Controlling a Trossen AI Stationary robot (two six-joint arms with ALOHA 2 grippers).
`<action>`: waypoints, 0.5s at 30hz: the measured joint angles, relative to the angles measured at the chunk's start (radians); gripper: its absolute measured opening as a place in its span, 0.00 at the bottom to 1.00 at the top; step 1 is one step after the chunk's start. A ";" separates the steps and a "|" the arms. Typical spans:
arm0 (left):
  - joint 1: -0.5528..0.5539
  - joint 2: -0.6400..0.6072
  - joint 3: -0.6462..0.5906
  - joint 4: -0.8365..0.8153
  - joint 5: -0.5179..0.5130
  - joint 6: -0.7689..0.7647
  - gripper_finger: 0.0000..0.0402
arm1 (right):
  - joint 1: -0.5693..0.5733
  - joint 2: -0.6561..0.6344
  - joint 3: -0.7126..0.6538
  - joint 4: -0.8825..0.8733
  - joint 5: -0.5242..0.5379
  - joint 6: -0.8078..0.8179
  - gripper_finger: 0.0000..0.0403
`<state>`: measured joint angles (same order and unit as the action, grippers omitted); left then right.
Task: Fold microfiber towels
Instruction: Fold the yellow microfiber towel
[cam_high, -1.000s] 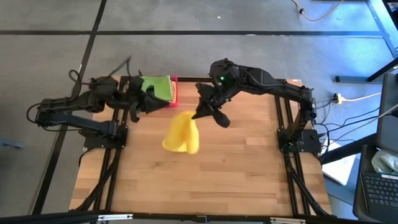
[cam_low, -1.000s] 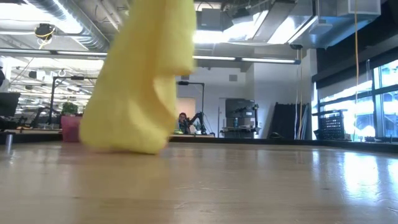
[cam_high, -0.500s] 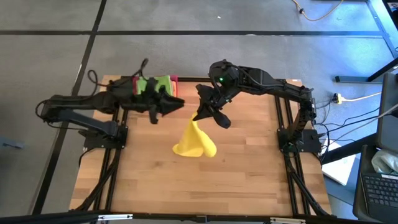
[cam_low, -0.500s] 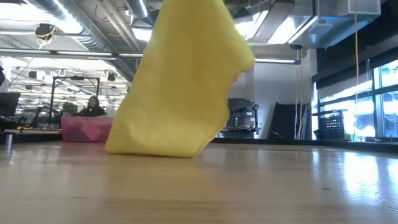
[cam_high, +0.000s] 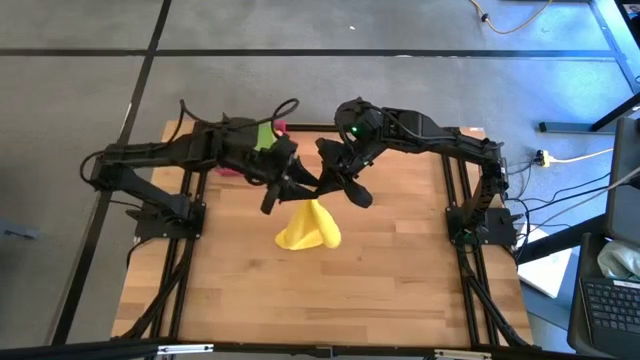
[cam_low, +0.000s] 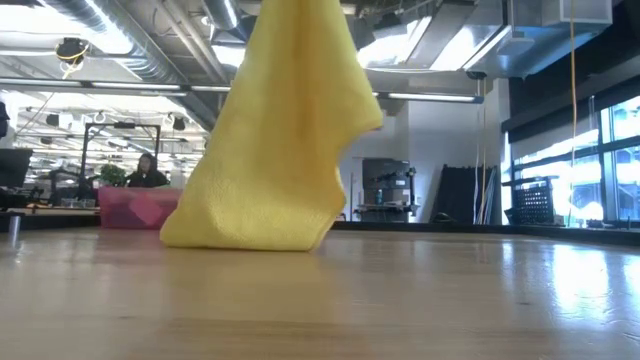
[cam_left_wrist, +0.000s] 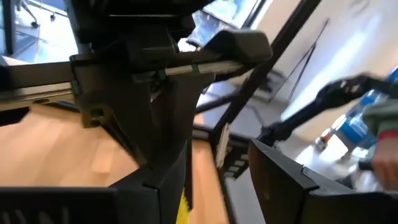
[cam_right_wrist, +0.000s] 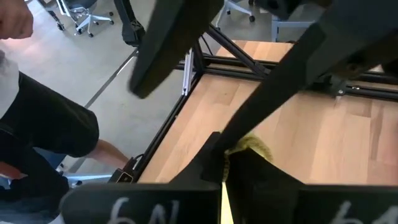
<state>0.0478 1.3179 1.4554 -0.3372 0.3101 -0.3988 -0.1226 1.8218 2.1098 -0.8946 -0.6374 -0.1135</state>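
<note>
A yellow towel (cam_low: 280, 130) hangs mid-frame in the low view, its lower end bunched on the bench (cam_low: 420, 300). Above it, centre of the high view, the right claw (cam_high: 327, 183) is clenched on the towel's top corner. Just left, the left claw (cam_high: 283, 190) stands released. Farther back sits a pink tray (cam_low: 140, 208).

Towel (cam_high: 308, 226) mid-table, hanging from right pincer (cam_high: 322, 186), left pincer (cam_high: 283, 190) just beside, tray (cam_low: 138, 207) behind
</note>
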 joint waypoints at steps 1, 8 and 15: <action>0.002 0.002 0.017 -0.035 -0.001 0.024 0.41 | 0.000 0.001 0.000 0.001 0.000 0.000 0.02; 0.026 0.001 0.048 -0.108 -0.017 0.104 0.41 | -0.001 0.001 0.000 0.004 0.000 0.002 0.02; 0.027 -0.004 0.049 -0.106 -0.041 0.192 0.41 | 0.008 0.001 0.000 0.005 -0.001 0.003 0.02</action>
<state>0.0746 1.3137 1.5043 -0.4433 0.2687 -0.2067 -0.1143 1.8225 2.1098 -0.8894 -0.6384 -0.1108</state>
